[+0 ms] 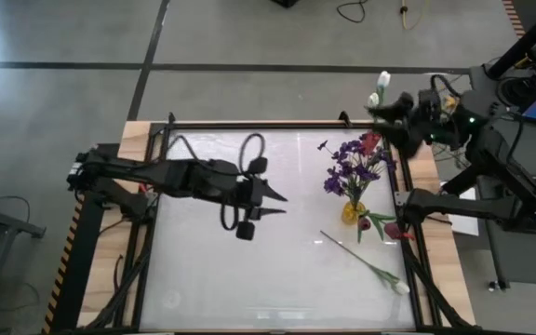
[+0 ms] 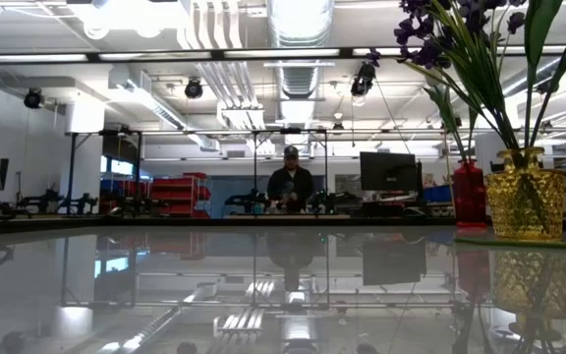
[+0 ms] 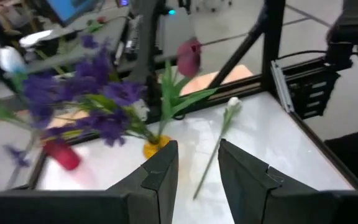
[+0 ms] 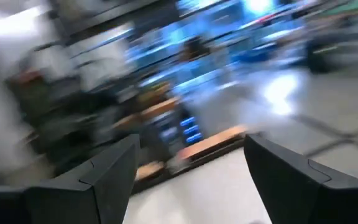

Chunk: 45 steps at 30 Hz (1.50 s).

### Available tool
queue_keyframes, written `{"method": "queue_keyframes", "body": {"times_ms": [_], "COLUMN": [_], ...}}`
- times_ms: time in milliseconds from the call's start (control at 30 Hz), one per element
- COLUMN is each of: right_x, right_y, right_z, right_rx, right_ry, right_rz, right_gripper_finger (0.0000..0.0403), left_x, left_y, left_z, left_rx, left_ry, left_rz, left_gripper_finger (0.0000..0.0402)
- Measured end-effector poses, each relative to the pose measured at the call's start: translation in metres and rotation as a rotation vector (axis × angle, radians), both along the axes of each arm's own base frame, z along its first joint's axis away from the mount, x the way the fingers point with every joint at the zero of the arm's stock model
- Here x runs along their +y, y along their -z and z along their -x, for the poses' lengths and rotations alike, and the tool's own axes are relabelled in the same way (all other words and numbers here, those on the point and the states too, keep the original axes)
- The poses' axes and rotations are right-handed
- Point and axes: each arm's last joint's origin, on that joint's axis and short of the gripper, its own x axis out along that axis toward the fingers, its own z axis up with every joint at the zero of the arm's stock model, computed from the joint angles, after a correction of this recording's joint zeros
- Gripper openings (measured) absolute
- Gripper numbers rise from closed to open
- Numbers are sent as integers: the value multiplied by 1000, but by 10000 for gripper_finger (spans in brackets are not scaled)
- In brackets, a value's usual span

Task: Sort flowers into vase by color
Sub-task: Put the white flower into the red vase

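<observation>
Spread wide, nothing between them, the right gripper is being held beyond the table's upper right corner; the left gripper is half-parted, empty, mid-frame. A white tulip bud on a thin green stem is lying lower right: light, floppy, best pinched mid-stem.

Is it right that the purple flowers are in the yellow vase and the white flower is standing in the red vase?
Yes. The purple flowers are in the yellow vase, and white flowers are in the red vase; the high view shows another lying flat on the table, apart from the red vase.
</observation>
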Motion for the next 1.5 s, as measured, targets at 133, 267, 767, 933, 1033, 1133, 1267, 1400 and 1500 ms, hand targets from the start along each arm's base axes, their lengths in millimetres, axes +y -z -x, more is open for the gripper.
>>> {"method": "queue_keyframes", "body": {"times_ms": [133, 267, 767, 933, 1033, 1133, 1267, 1400, 1500], "right_x": [11, 31, 118, 152, 178, 205, 236, 266, 285], "right_y": [10, 17, 19, 25, 35, 47, 54, 63, 74], "right_z": [-22, -35, -37, -36, -39, -41, -38, -35, -30], "right_rx": [59, 84, 11, 73, 168, 271, 353, 440, 540], "right_ry": [-290, -477, -1029, -1099, -1081, -1050, -972, -859, -765], "right_rz": [-4, 11, 28, -48, -108, -173, -299, -427, -514], "right_gripper_finger": [268, 254, 240, 235, 235, 235, 235, 235, 235], "left_x": [-5, -9, -12, -11, -11, -11, -10, -10, -10], "left_y": [19, 40, 61, 55, 56, 57, 58, 59, 60], "left_z": [-19, -35, -55, -49, -47, -46, -46, -46, -45], "left_rx": [39, 98, 109, 114, 131, 148, 157, 158, 167], "left_ry": [35, 36, 37, 33, 27, 37, 48, 59, 68], "left_rz": [3, 13, 4, 2, -7, -31, -56, -81, -102], "left_gripper_finger": [102, 102, 102, 102, 102, 102, 102, 102, 102]}}
